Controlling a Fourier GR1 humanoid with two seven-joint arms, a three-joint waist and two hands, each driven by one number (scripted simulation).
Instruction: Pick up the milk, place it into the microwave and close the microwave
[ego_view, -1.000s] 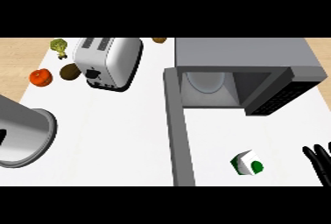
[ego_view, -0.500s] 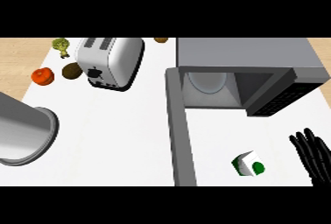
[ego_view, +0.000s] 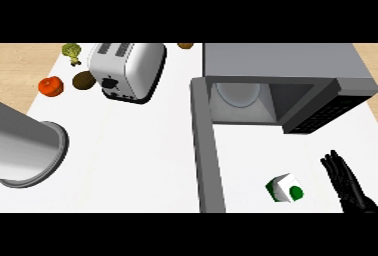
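Note:
The milk (ego_view: 285, 188) is a small white and green carton lying on the white counter, just right of the microwave's open door (ego_view: 207, 155). My right hand (ego_view: 347, 184) is to the carton's right, a short gap away, fingers straight and pointing up the view, holding nothing. The grey microwave (ego_view: 284, 62) stands at the upper right with its cavity open and a white turntable plate (ego_view: 238, 93) inside. My left hand is out of view; a grey cylindrical container (ego_view: 26, 147) shows at the left edge.
A silver toaster (ego_view: 125, 71) stands at the upper left. Near it lie a tomato (ego_view: 51, 86), a brown kiwi (ego_view: 84, 79) and a green vegetable (ego_view: 71, 51). A small brown item (ego_view: 185, 45) lies at the counter's far edge.
My right hand has moved left and up the view, closer to the milk carton. The carton, microwave and door have not moved.

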